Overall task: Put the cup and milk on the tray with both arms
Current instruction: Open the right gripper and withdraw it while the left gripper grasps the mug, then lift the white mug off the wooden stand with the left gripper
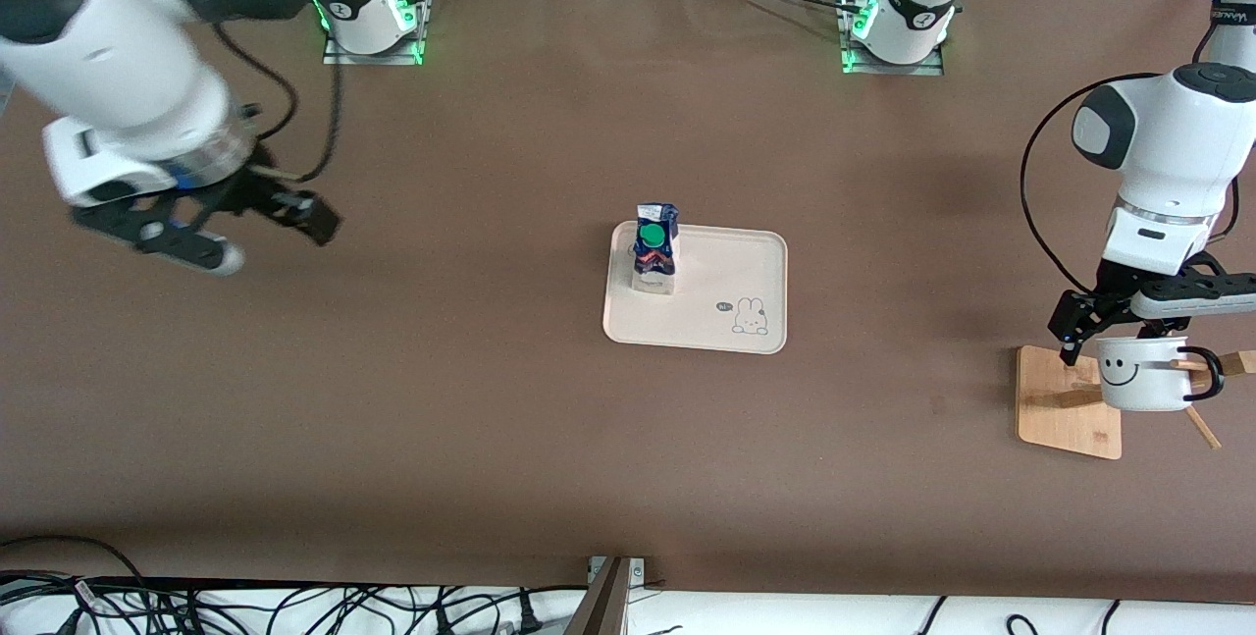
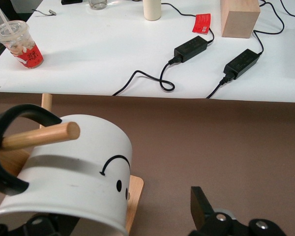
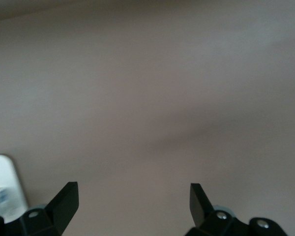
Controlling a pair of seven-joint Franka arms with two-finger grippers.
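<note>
Milk carton (image 1: 654,247) upright on rabbit tray (image 1: 726,321) mid-frame, left pincer (image 1: 1119,336) spread wide around smiley mug (image 1: 1143,375) on wooden rack (image 1: 1065,409) lower right, right pincer (image 1: 265,233) wide over bare desk (image 1: 491,399) upper left.

Right gripper (image 1: 265,228) spread wide, raised; left gripper (image 1: 1128,336) raised too, fingers apart.

A robotics lab is shown: two white arms (image 1: 147,76) are bolted by metal base plates (image 1: 373,51) to a brown-covered table (image 1: 491,419), with green status lights lit at the bases. Loose black cables (image 1: 245,610) are strewn along the edge, and power adapters (image 2: 191,47) are seen on a white bench (image 2: 113,59)
</note>
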